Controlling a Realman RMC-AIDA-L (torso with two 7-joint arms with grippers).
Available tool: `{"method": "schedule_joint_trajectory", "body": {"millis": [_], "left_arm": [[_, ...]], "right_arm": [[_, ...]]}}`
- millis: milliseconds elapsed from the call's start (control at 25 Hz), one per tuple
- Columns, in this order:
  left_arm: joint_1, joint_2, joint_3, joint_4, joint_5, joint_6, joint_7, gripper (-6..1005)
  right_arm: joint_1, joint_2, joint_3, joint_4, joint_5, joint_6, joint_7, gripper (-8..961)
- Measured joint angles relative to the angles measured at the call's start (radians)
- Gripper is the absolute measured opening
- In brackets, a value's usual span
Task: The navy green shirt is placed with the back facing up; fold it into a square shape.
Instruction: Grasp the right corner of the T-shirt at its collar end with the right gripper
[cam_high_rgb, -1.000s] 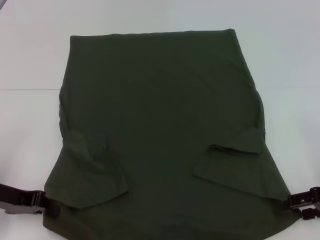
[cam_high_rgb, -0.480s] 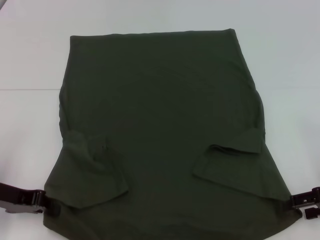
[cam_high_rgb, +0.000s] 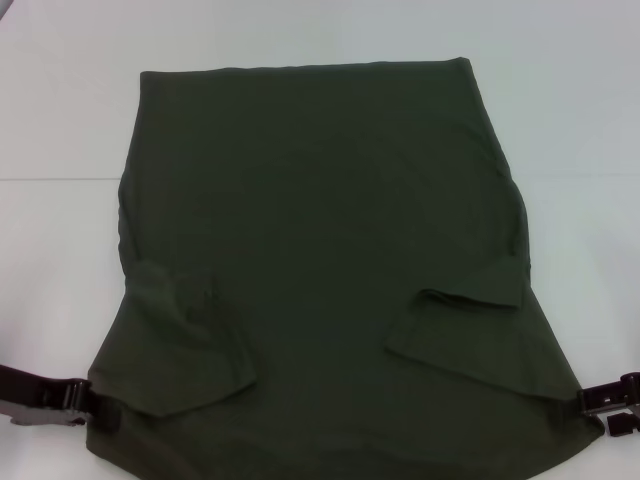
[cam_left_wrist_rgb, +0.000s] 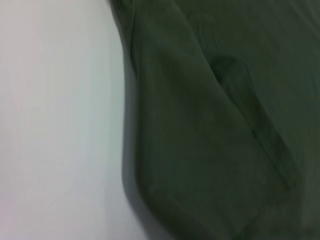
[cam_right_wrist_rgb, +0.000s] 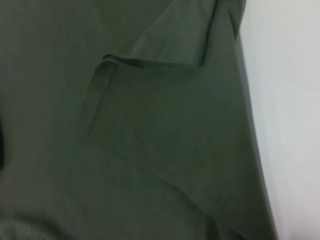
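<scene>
The navy green shirt (cam_high_rgb: 320, 230) lies flat on the white table (cam_high_rgb: 60, 120), both short sleeves folded inward over the body, hem at the far side. My left gripper (cam_high_rgb: 100, 408) sits at the shirt's near left corner and overlaps the cloth edge. My right gripper (cam_high_rgb: 608, 412) is at the near right corner, just beside the cloth, jaws apart and empty. The left wrist view shows the shirt's edge (cam_left_wrist_rgb: 225, 125) on the table. The right wrist view shows the folded right sleeve (cam_right_wrist_rgb: 165, 130).
White table surface surrounds the shirt on the left, right and far sides (cam_high_rgb: 570, 120). A faint seam line crosses the table at mid height (cam_high_rgb: 50, 179). The shirt's near edge runs out of the head view.
My right gripper has shifted slightly outward, away from the shirt's near right corner. The left gripper and the shirt have not moved.
</scene>
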Motion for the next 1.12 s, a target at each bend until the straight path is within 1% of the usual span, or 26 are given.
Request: {"method": "schedule_joint_trajectory", "body": {"millis": [480,840,1120], "left_arm": [[-0.001,0.0,0.0,0.0,-0.001,0.0,0.0,30],[-0.003,0.0,0.0,0.0,-0.002,-0.006,0.0,30],[-0.009,0.0,0.0,0.0,-0.002,-0.008,0.0,30]], "right_arm": [[0.001,0.0,-0.001,0.004,0.0,0.0,-0.006,884],[0.001,-0.005,-0.002,0.006,0.0,0.0,-0.006,885],[0.003,-0.002,-0.003,0.008,-0.005,0.002,-0.006,885]]}}
